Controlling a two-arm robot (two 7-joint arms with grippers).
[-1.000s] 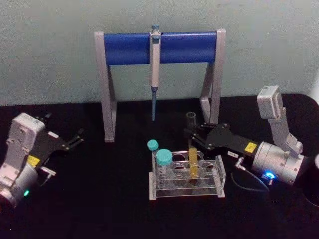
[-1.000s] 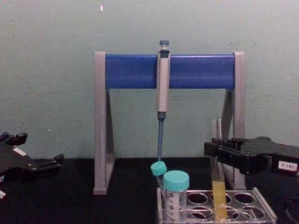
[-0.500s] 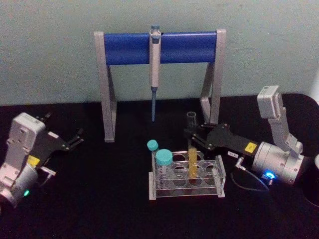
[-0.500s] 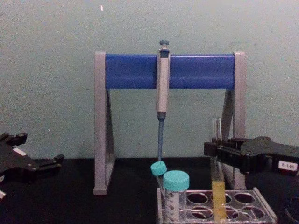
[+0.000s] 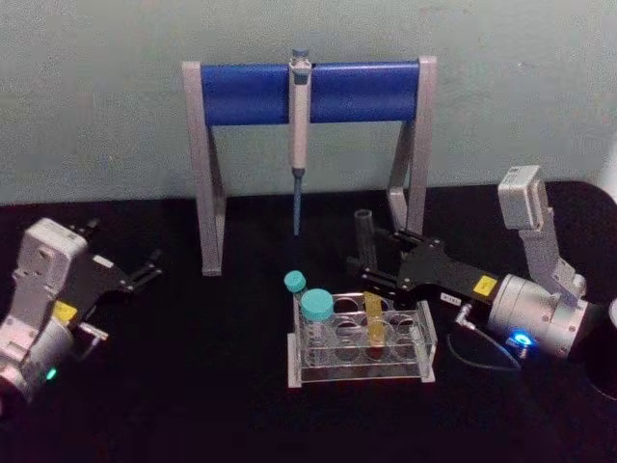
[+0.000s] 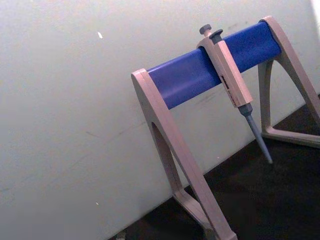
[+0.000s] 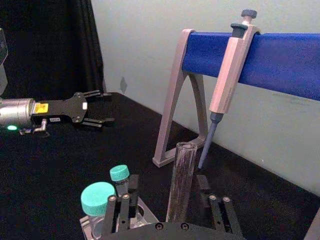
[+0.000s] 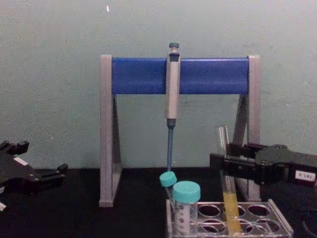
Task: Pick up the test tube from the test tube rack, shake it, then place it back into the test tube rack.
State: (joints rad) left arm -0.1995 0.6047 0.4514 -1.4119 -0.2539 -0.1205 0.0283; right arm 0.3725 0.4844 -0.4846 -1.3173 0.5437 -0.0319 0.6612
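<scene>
- Tilted since the earlier frame: the test tube stood upright and now leans, mouth toward frame left.
- Right gripper straddles it at centre right; jaws stand apart, not clamped.
- Tube foot sits in the test tube rack, lower centre.
- We judge the tube loose in its hole; any lift needs a fresh close.
- Left gripper is parked at the left edge, jaws spread.
</scene>
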